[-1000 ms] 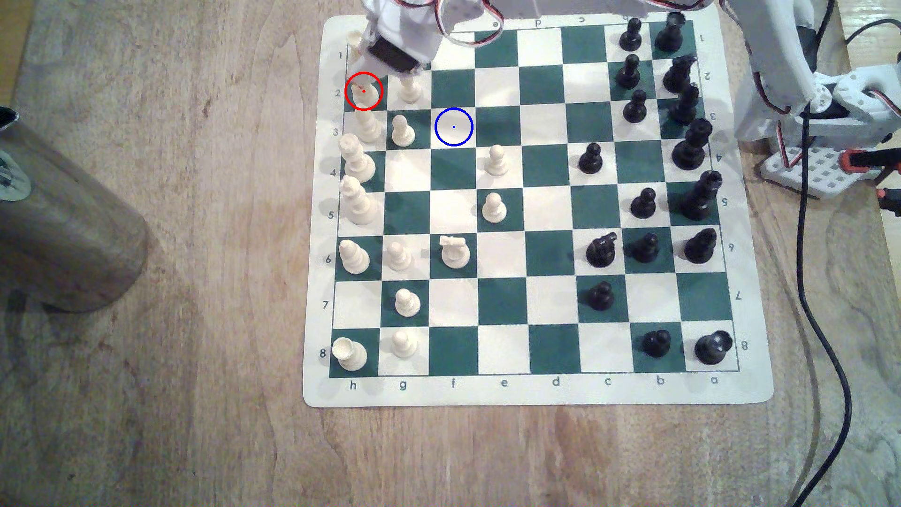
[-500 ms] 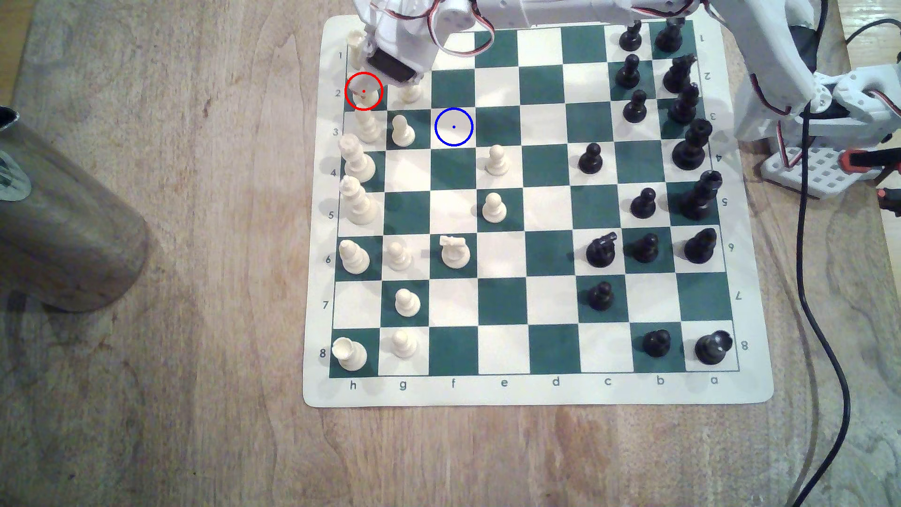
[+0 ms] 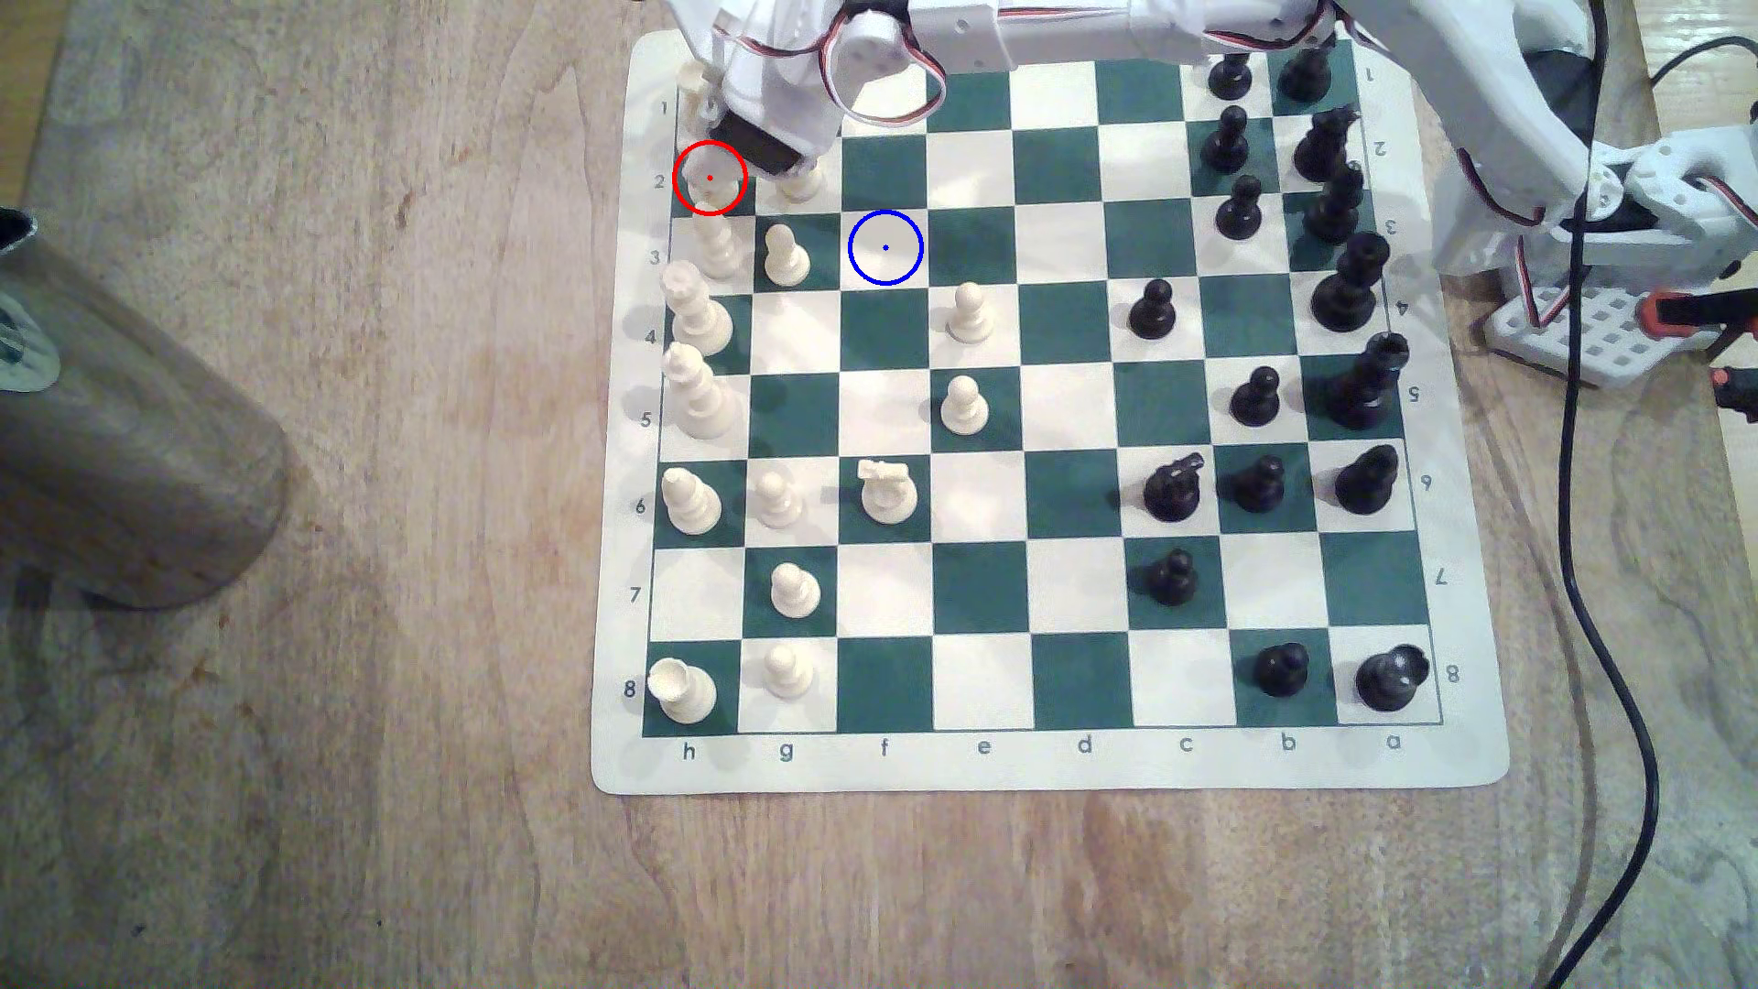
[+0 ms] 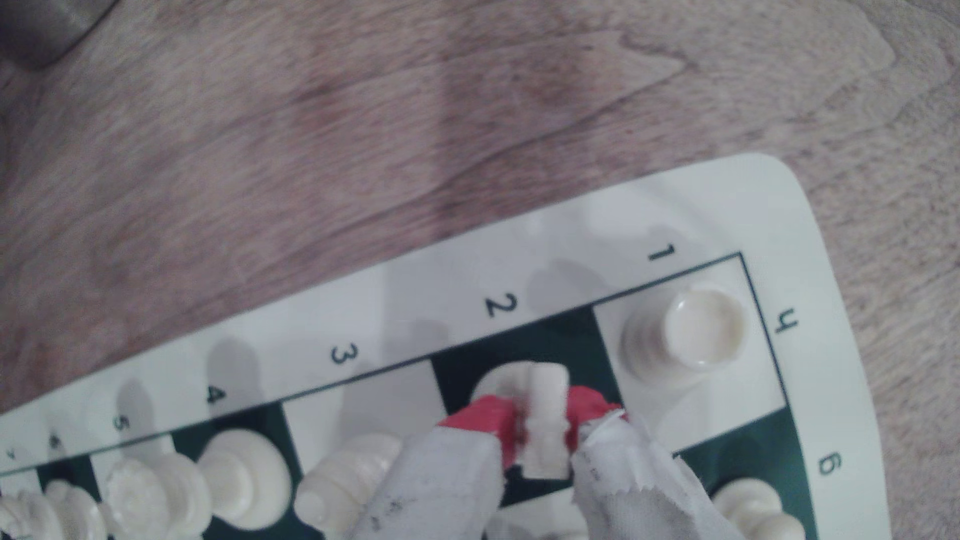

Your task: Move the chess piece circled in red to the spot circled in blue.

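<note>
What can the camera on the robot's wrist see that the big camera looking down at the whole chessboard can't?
Wrist view: the gripper has a red fingertip on each side of the cream knight; whether they squeeze it is unclear. Exterior view: the blue-ringed square standing free, and the black pieces along that view's right. Both show the knight's green square and the cream rook beside it.

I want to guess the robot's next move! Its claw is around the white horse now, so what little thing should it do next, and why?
Probably squeeze shut, then lift straight up. In the wrist view the gripper has its red tips on both sides of the knight, which seems to stand on its green square. The blue-ringed square is bare, with pawns between.
</note>
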You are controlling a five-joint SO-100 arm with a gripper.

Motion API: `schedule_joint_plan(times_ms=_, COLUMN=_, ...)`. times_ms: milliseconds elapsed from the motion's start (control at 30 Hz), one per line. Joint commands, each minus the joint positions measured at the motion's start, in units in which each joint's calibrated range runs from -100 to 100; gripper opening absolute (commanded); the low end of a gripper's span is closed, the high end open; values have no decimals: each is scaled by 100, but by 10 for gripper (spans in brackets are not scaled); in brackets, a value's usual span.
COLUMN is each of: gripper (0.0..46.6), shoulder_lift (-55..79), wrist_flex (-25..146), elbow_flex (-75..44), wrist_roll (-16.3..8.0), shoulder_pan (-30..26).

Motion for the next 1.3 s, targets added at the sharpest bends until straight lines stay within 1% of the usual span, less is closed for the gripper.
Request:
schedule_joint_plan(times_ms=0, gripper=3, shoulder_lift=-289, wrist_flex=-114, elbow_flex=-547, wrist_roll=-10, shoulder_pan=31)
schedule_joint_plan(times_ms=200, gripper=3, shoulder_lift=-467, wrist_flex=-106, elbow_flex=-665, wrist_roll=-20, shoulder_pan=23)
schedule_joint_plan(times_ms=400, gripper=3, shoulder_lift=-1308, wrist_flex=221, elbow_flex=-646, wrist_roll=-39, shoulder_pan=31)
schedule_joint_plan(times_ms=533, gripper=2, shoulder_lift=-2343, wrist_flex=262, elbow_flex=160, wrist_roll=-59, shoulder_pan=-24)
schedule_joint_plan(times_ms=567, gripper=2, shoulder_lift=-2802, wrist_flex=213, elbow_flex=641, wrist_roll=-59, shoulder_pan=-55)
schedule_joint_plan(times_ms=700, gripper=2, shoulder_lift=-3676, wrist_flex=115, elbow_flex=1756, wrist_roll=-59, shoulder_pan=-141)
schedule_joint_plan(times_ms=733, gripper=2, shoulder_lift=-4050, wrist_flex=-8, elbow_flex=2345, wrist_roll=-59, shoulder_pan=-157)
schedule_joint_plan(times_ms=833, gripper=2, shoulder_lift=-4432, wrist_flex=-57, elbow_flex=3053, wrist_roll=-63, shoulder_pan=-188)
schedule_joint_plan(times_ms=867, gripper=2, shoulder_lift=-4678, wrist_flex=-123, elbow_flex=3542, wrist_roll=-78, shoulder_pan=-235)
schedule_joint_plan(times_ms=1000, gripper=2, shoulder_lift=-5077, wrist_flex=-245, elbow_flex=4376, wrist_roll=-83, shoulder_pan=-305)
schedule_joint_plan(times_ms=1267, gripper=2, shoulder_lift=-5255, wrist_flex=-630, elbow_flex=5528, wrist_roll=-83, shoulder_pan=-422)
